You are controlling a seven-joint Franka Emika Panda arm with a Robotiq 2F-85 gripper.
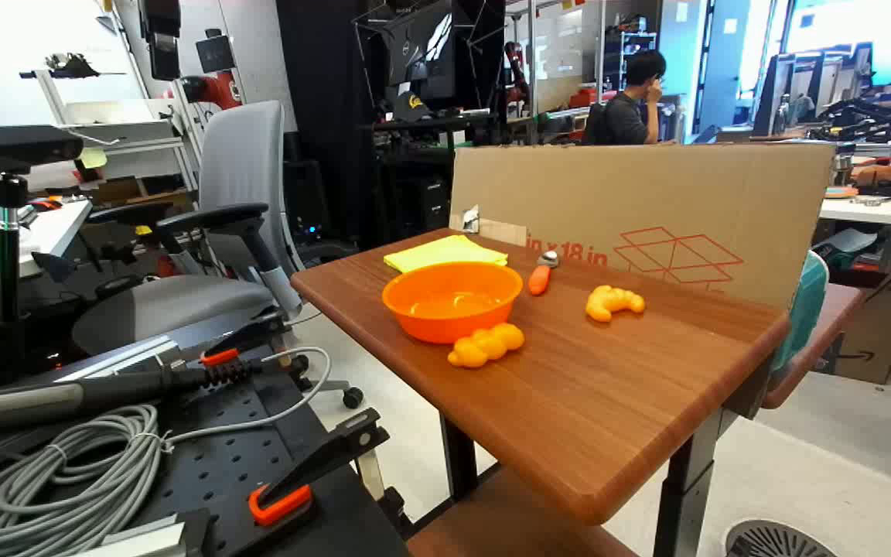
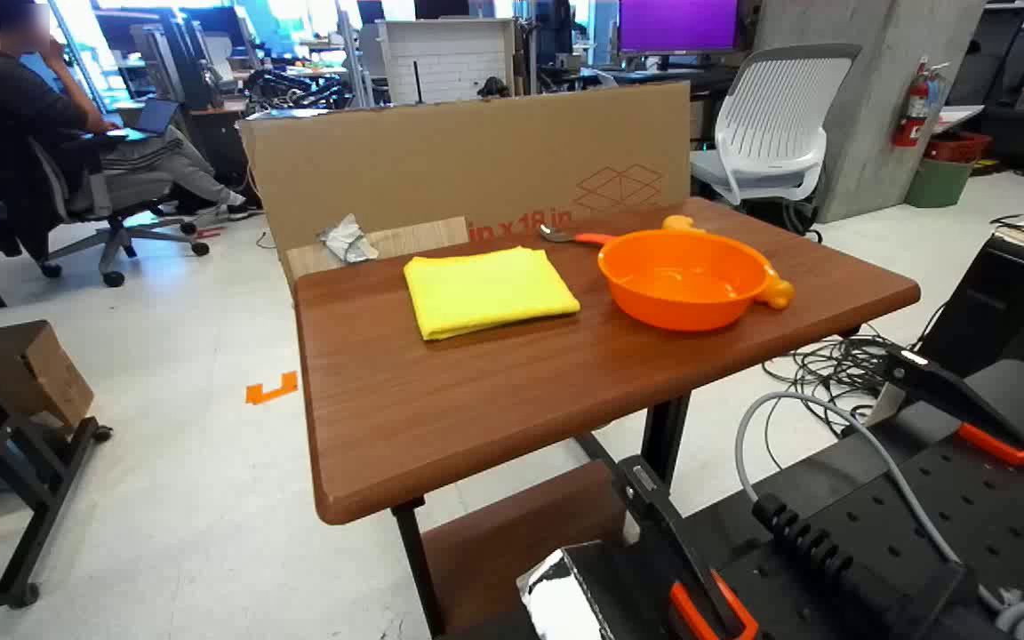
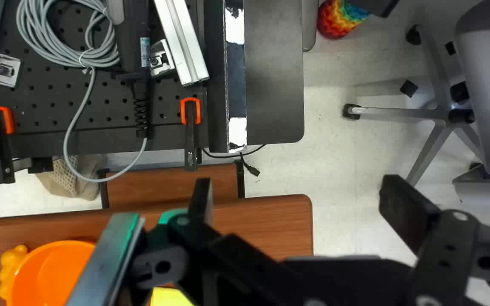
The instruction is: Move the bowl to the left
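The wide bright-orange bowl stands upright on the brown wooden table. It also shows in an exterior view, to the right of the yellow cloth. In the wrist view the bowl is at the lower left, partly hidden by the gripper body. My gripper is open and empty, with its fingers wide apart. It is away from the bowl, with the table corner and the floor seen between its fingers. The gripper shows in only one of the exterior views, at the top left.
A folded yellow cloth lies beside the bowl. A lumpy orange toy piece is close against the bowl, and another lies farther off. An orange-handled spoon lies behind it. A cardboard sheet stands along the table's back edge.
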